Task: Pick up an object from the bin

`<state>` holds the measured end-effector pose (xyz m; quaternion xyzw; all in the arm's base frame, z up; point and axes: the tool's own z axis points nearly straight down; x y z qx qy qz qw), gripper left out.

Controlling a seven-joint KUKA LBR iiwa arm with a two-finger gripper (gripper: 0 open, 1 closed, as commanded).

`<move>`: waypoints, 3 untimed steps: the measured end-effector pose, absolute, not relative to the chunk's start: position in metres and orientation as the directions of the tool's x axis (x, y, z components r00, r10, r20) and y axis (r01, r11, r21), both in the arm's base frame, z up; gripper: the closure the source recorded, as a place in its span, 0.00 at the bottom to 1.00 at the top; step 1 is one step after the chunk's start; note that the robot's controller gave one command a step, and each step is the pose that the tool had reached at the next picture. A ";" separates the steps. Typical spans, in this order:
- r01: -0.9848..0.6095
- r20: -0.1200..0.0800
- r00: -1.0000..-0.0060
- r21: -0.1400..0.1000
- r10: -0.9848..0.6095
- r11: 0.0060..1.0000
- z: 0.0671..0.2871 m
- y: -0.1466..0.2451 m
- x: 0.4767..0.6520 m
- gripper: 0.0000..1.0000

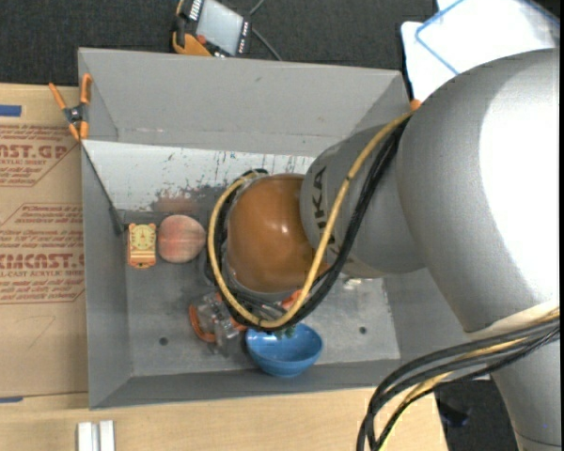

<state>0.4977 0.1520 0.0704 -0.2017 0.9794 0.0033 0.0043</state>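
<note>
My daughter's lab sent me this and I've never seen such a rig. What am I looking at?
The big grey shape is a robot arm, reaching in from the right. One camera looks down, slightly sideways, into a grey metal bin. The orange dome and cables belong to the arm's wrist. Its tool hangs low near the bin's front, mostly hidden; I cannot tell whether it holds anything. On the floor lie a peach-coloured ball, a small yellow thing beside it, and a blue bowl next to the tool.
</note>
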 end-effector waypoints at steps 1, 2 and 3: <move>-0.385 -0.012 -0.923 0.004 -0.385 0.923 0.084 0.134 0.497 1.00; -0.390 -0.010 -0.921 0.007 -0.390 0.921 0.084 0.142 0.496 1.00; -0.368 -0.011 -0.930 0.004 -0.368 0.930 0.070 0.085 0.511 1.00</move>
